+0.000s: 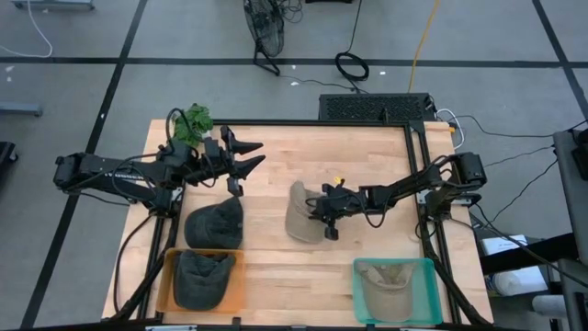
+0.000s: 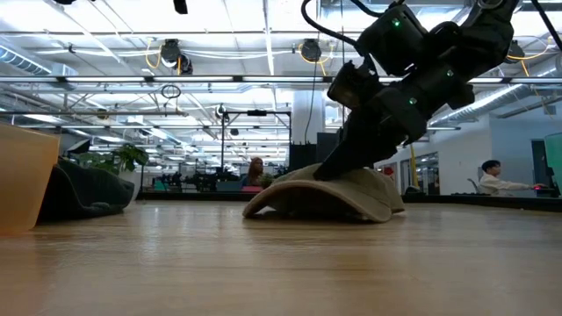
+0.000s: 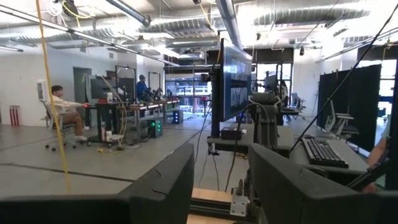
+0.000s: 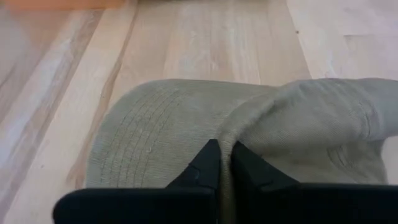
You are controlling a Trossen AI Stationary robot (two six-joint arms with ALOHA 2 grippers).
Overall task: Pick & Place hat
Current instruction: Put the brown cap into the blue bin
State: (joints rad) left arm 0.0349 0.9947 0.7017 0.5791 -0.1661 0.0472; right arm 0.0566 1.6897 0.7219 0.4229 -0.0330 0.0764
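The right gripper sat mid-frame in the high view, fingers pinched together on a fold of the khaki hat. The right wrist view showed why: cloth bunched up btwn the two dark fingertips, so the grip was on fabric near the crown/brim join, likely bc a soft cap gives no hard edge to grab. The hat lay flat on the table, brim side toward the frame's left in the low view, not yet lifted as far as I could judge.

The teal bin at lower right already held one khaki hat, which suggests colour sorting: khaki to teal, dark to orange. The orange bin at lower left held one dark hat, w/ a second dark hat on the table just above it, touching or nearly touching the bin's rim, can't tell which.

The left gripper hung at upper left of the high view, fingers spread, nothing btwn them; its wrist view looked out into the room, so it was prob. waiting clear of the right arm's work.

Count: hats 4 (2 khaki, 2 dark); bins 2; arms 2; a green plant x1 at the table's upper-left corner. A few people showed at desks in the room behind.
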